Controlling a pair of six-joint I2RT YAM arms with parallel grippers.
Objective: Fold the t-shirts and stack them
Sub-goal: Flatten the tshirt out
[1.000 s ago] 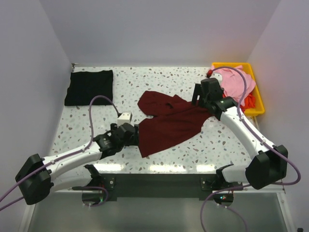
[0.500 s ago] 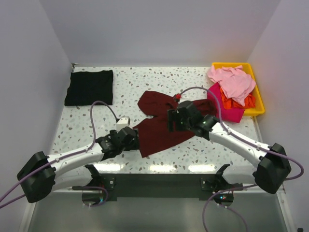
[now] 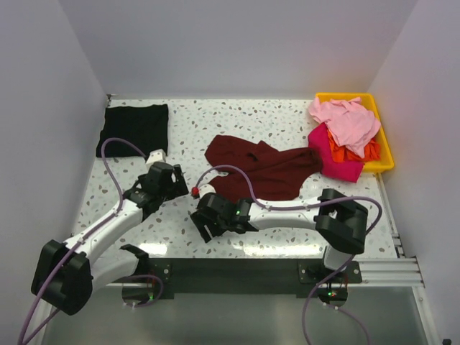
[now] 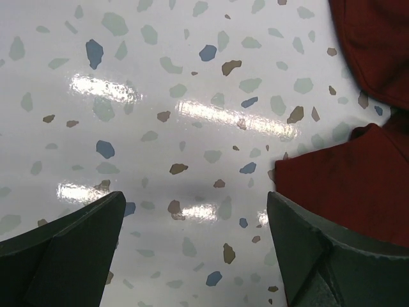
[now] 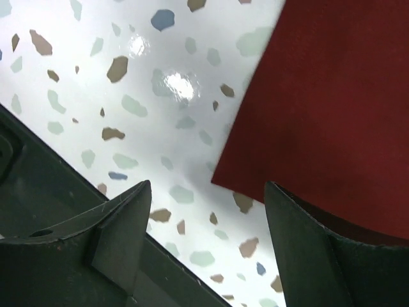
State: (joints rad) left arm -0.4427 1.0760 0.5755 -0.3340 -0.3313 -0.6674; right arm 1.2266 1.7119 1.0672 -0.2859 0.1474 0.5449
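My left jaws are spread very wide and hold nothing. Under them I see mostly the bare speckled bench (image 3: 244, 122). My right jaws are open too, a bit less wide, and they also hold nothing. They hang low over the near left corner of the big maroon t-shirt (image 3: 267, 172). In the right wrist view that corner pokes in between the two fingers, but I cannot tell if a finger touches the cloth. The maroon t-shirt lies flat in the middle of the bench, bunched up at its far left, and its long way runs from left to right. It lies just to the right of my left jaws, and its edge shows at the side of the left wrist view. So the right arm (image 3: 287, 213) is nearer to the shirt's corner, and the left arm (image 3: 108, 230) waits just beside the shirt's left edge. I think the next step is to pinch that near corner. Farther out, a black t-shirt (image 3: 133, 129) lies folded in the far left corner. The pink t-shirt (image 3: 345, 118), magenta t-shirt (image 3: 334, 159) and orange t-shirt (image 3: 353, 149) are heaped in the yellow bin (image 3: 343, 95) at the far right.
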